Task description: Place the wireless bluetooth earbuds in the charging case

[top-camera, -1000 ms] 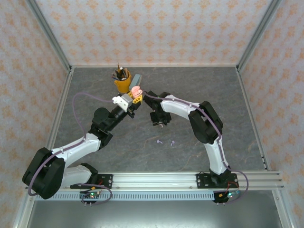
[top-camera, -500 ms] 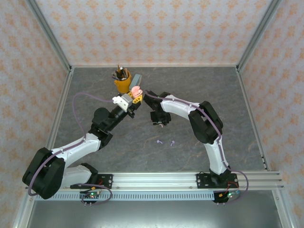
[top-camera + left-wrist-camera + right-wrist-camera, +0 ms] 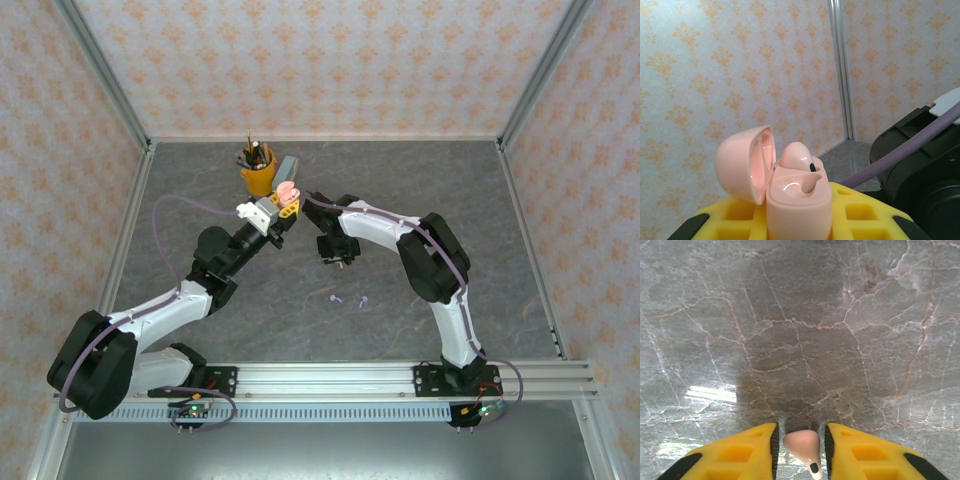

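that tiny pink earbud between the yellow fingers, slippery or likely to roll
Probably slippery: the pale pink plastic earbud in the right tool looks glossy and rounded. Likely light, being tiny. Its bulbous head could roll on the marbled table.

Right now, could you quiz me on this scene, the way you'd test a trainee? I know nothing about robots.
1. True or false: the lid of the pink charging case is shut.
2. What sits between the fingertips of the right gripper? A. a pale pink earbud B. a coin C. a screw
3. How many lilac earbuds lie loose on the table?
Key: 1 false, it stands open; 2 A; 3 two.
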